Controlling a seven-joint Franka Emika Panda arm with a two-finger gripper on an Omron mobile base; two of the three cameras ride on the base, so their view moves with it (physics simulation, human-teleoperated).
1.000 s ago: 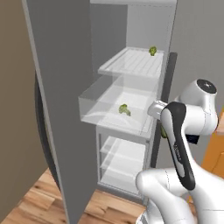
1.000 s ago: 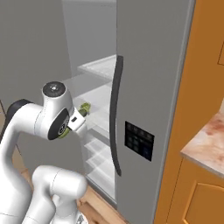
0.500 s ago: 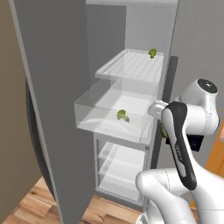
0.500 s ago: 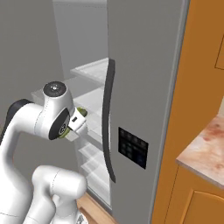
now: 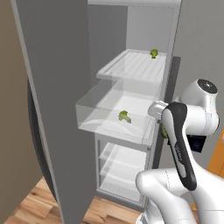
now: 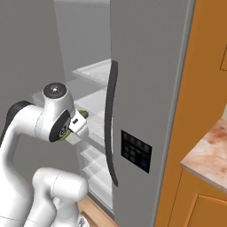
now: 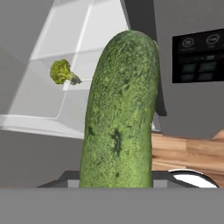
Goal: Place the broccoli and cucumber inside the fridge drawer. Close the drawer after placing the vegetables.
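My gripper [image 6: 75,127] is shut on the cucumber [image 7: 121,113], a dark-green oval that stands up large in the middle of the hand view; its ends poke out of the hand [image 6: 82,115]. I hold it to the right of the fridge drawer [image 5: 109,126], a clear bin pulled out from the open fridge. The broccoli [image 5: 124,116] lies on the drawer's floor, and in the hand view the broccoli [image 7: 61,72] sits to the upper left of the cucumber, inside the drawer [image 7: 39,120]. The cucumber hides my fingertips.
A yellow-green lump [image 5: 154,53] rests at the back right of the white ribbed shelf [image 5: 131,65] above the drawer. The open grey door [image 5: 52,109] stands at the left, the shut door with its dark handle [image 6: 113,124] at the right. Wood floor lies below.
The whole picture has shifted a little, so the base has moved relative to the fridge. The arm keeps its pose with the cucumber in its grip. The broccoli stays in the drawer.
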